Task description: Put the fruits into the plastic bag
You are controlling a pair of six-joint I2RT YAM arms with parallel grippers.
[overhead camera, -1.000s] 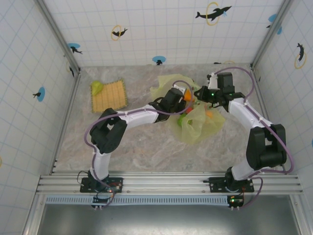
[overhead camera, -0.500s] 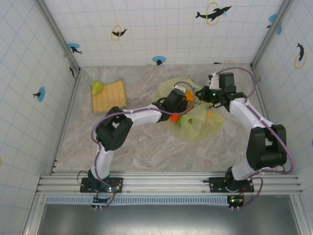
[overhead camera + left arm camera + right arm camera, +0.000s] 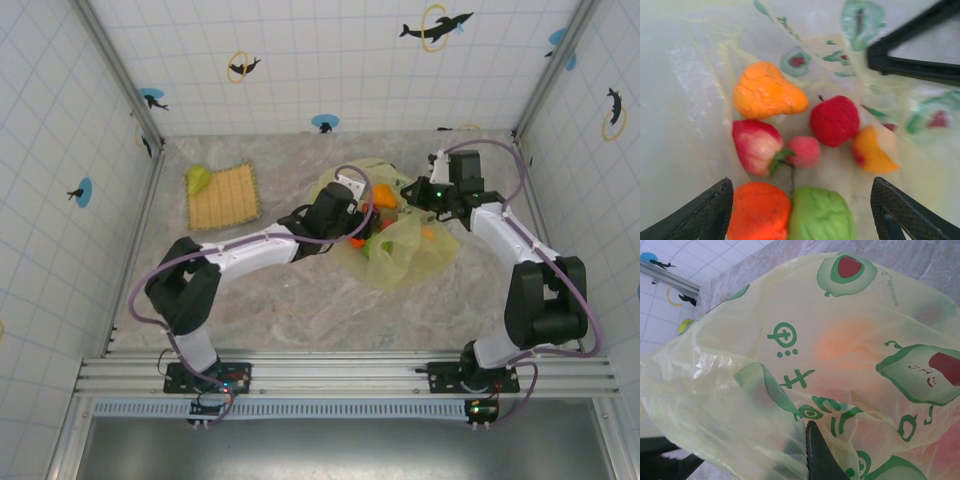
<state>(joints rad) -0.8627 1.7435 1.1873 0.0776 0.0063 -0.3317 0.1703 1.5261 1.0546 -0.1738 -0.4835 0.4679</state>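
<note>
Fruits (image 3: 835,120) lying inside the plastic bag (image 3: 790,305), at the far middle of the table (image 3: 280,300).
Several pieces are resting together on the bag's floor; one yellow-green piece (image 3: 198,178) is sitting on the woven mat (image 3: 226,198), well apart. The left gripper (image 3: 801,192) is hanging over the pile, jaws spread, empty; the right gripper (image 3: 815,452) is pinching the bag's film, jaws pressed together.

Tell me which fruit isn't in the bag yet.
The yellow-green fruit at the woven mat's far-left corner; the other fruits lie inside the plastic bag.
</note>
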